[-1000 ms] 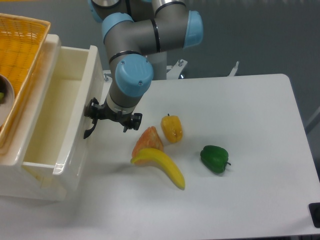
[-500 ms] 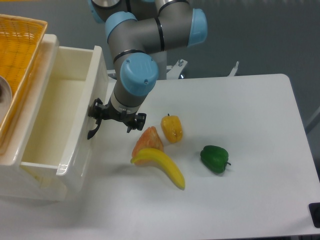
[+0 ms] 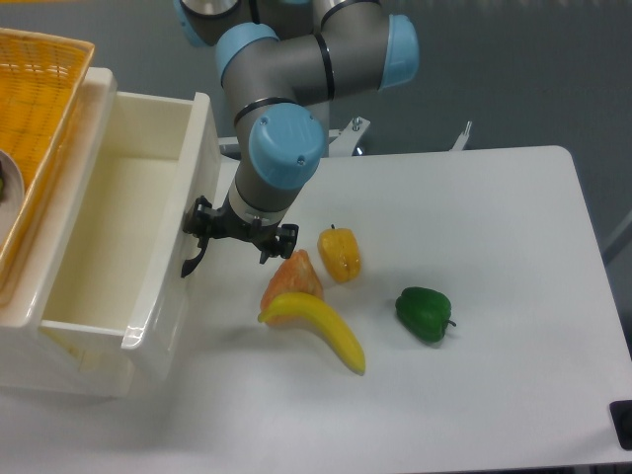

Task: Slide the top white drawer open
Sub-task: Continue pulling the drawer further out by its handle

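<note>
Top white drawer [image 3: 118, 247], glossy cream with a deep box, stands pulled out at the white counter's [image 3: 474, 326] left edge. Beside its front, the claw [image 3: 240, 237] hangs open and empty. Nearby lies a yellow banana [image 3: 316, 328].

We count one open drawer [image 3: 118, 237] and one basket left of the tool [image 3: 240, 233], and to its right one banana [image 3: 321, 327], two peppers [image 3: 339, 254] [image 3: 425, 313], one orange wedge [image 3: 294, 276].
</note>
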